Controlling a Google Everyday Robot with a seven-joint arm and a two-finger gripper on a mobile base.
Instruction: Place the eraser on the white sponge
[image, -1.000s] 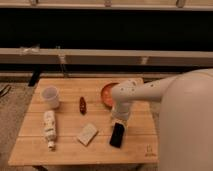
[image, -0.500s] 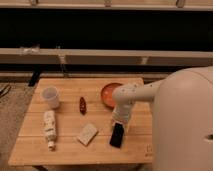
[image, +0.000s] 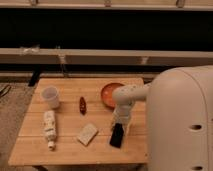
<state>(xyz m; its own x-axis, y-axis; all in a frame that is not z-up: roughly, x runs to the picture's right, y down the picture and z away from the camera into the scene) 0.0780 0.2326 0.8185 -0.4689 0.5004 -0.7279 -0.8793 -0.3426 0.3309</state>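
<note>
Camera view, looking down on a wooden table (image: 70, 150). At far left a white cup (image: 50, 96) stands upright, and in front of it a long white bottle (image: 49, 129) lies on its side. Further right is a small dark red object (image: 82, 105), apart from the other items. The white sponge (image: 87, 134) lies flat near the front edge with nothing on top of it. An orange bowl (image: 111, 94) sits toward the back. The eraser (image: 117, 136) lies just right of the white sponge, not touching it. The gripper (image: 121, 124) is directly above the eraser's far end, at or very near contact; it is partly open and not yet holding the eraser. The robot's pale body (image: 182, 120) fills the right side.
</note>
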